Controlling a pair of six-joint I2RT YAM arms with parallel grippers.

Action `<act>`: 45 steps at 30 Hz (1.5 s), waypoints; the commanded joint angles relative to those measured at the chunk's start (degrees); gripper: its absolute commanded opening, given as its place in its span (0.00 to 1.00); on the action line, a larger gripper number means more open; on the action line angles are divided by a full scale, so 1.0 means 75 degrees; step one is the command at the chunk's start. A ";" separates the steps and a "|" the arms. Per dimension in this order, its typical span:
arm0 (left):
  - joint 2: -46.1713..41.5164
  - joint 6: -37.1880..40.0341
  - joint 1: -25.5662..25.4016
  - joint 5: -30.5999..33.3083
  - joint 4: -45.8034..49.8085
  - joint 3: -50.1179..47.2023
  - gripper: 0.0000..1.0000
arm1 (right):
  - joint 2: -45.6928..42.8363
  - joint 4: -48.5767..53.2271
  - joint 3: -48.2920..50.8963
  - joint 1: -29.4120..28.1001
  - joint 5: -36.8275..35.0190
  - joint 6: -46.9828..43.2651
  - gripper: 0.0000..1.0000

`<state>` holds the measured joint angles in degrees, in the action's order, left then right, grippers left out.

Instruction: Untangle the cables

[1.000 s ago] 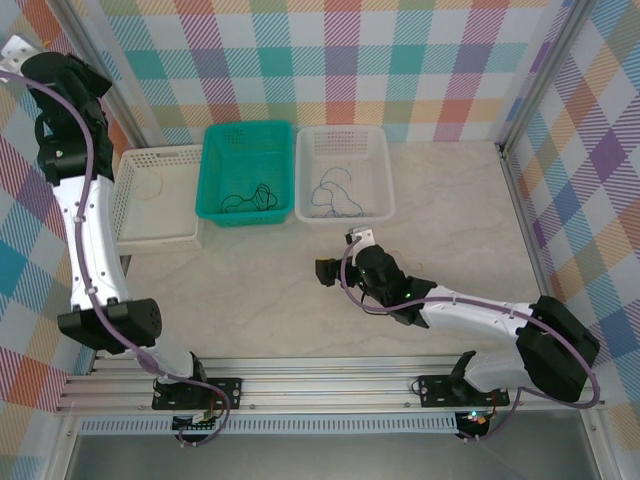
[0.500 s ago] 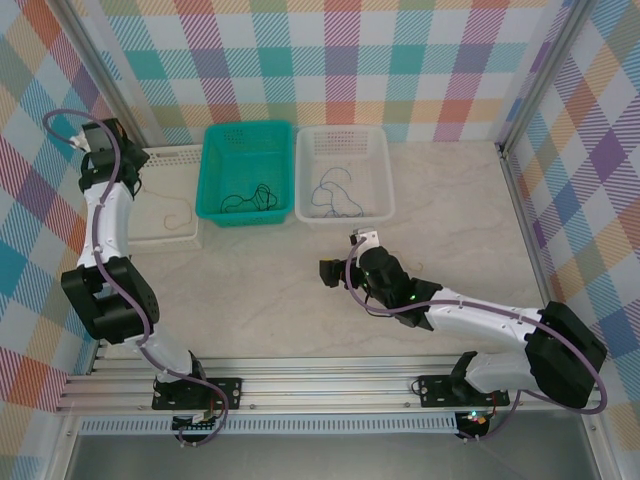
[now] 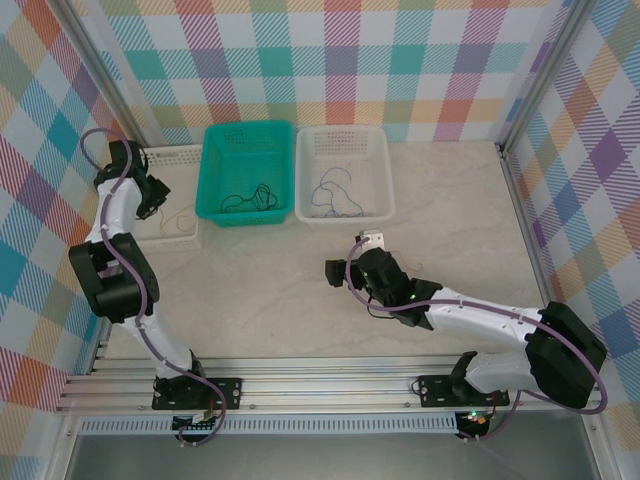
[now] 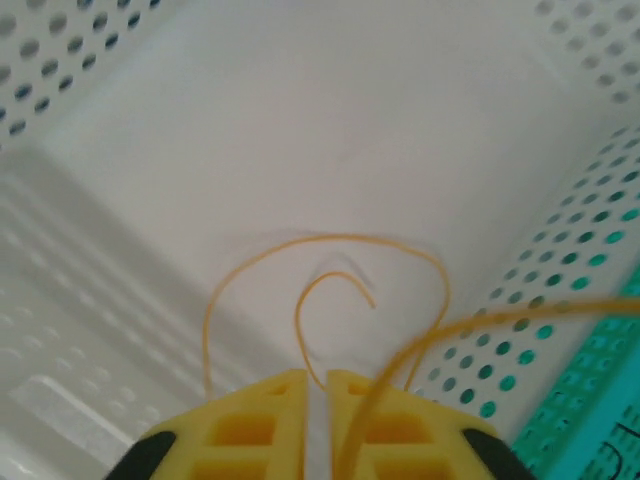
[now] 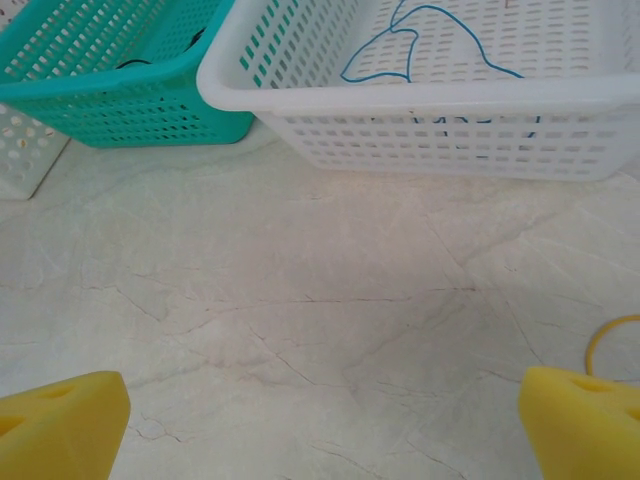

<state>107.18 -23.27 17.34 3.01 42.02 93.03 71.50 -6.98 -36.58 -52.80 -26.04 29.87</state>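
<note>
Snag risk: yellow cable (image 4: 330, 238) across barely parted left gripper (image 4: 317, 380), hold unclear, liable to drag from white basket (image 4: 300, 110); right gripper (image 5: 320, 410) agape

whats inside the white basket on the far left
The basket holds a thin yellow wire, curled on its floor. The left gripper, held above it, covers the wire's near ends and part of the floor.
</note>
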 commanded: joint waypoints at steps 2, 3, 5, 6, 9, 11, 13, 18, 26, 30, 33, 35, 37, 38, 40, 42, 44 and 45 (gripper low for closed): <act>0.0217 0.0363 -0.0052 -0.0043 0.0569 0.0585 0.51 | -0.0286 0.0262 -0.0196 0.0032 -0.0311 0.0335 1.00; 0.0221 0.0381 -0.0051 -0.0065 0.0540 0.0627 0.62 | -0.0307 0.0294 -0.0185 0.0032 -0.0330 0.0360 1.00; 0.0240 0.0430 -0.0382 0.0122 0.0569 0.0813 0.84 | -0.0378 0.0377 -0.0162 0.0032 -0.0394 0.0433 1.00; 0.0246 0.0490 -0.0449 0.0197 0.0610 0.0921 0.93 | -0.0398 0.0411 -0.0157 0.0032 -0.0415 0.0444 0.99; 0.0288 0.0607 -0.0675 0.0418 0.0779 0.1270 1.00 | -0.0483 0.0594 -0.0150 0.0032 -0.0592 0.0548 1.00; 0.0217 0.0607 -0.0780 0.0439 0.0777 0.1353 1.00 | -0.0554 0.0768 -0.0150 0.0042 -0.0795 0.0671 1.00; 0.0034 0.0546 -0.0867 0.0399 0.0623 0.1220 1.00 | -0.0632 0.0912 -0.0131 0.0055 -0.0963 0.0760 1.00; -0.0765 0.0157 -0.1173 0.0408 -0.0100 0.0376 1.00 | -0.0866 0.1467 -0.0133 0.0148 -0.1171 0.1108 1.00; -0.2946 -0.0627 -0.2260 0.1314 -0.1465 -0.1961 1.00 | -0.1397 0.2585 0.0120 0.0559 -0.1466 0.2037 1.00; -0.4129 -0.1247 -0.2770 0.1449 -0.1950 -0.3110 1.00 | -0.1573 0.3224 -0.0011 0.0835 -0.1392 0.1835 1.00; -0.4902 -0.1662 -0.3131 0.1479 -0.1981 -0.3765 1.00 | -0.1773 0.3533 -0.0027 0.1107 -0.1278 0.1623 1.00; -0.5402 -0.1909 -0.3330 0.1394 -0.1970 -0.4151 1.00 | -0.1969 0.3631 0.0008 0.1374 -0.1092 0.1481 1.00; -0.5824 -0.2068 -0.3509 0.1308 -0.1930 -0.4460 1.00 | -0.2171 0.3683 0.0082 0.1671 -0.0829 0.1332 1.00; -0.6021 -0.2148 -0.3601 0.1278 -0.1864 -0.4577 1.00 | -0.2287 0.3710 0.0138 0.1852 -0.0671 0.1228 1.00; -0.6353 -0.2206 -0.3777 0.1219 -0.1712 -0.4762 1.00 | -0.2477 0.3746 0.0188 0.2226 -0.0257 0.0953 1.00; -0.6602 -0.2205 -0.3941 0.1143 -0.1519 -0.4856 1.00 | -0.2594 0.3804 0.0192 0.2690 0.0297 0.0613 1.00; -0.6842 -0.2242 -0.4157 0.1101 -0.1371 -0.4965 1.00 | -0.2620 0.3979 0.0131 0.3216 0.0812 0.0350 1.00; -0.6914 -0.2280 -0.4245 0.1063 -0.1340 -0.5023 1.00 | -0.2594 0.4011 0.0103 0.3469 0.1102 0.0203 1.00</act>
<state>57.34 -38.70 -12.40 11.86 30.22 56.69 52.34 20.64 -35.94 -29.98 -24.75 35.92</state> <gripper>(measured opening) 0.999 0.996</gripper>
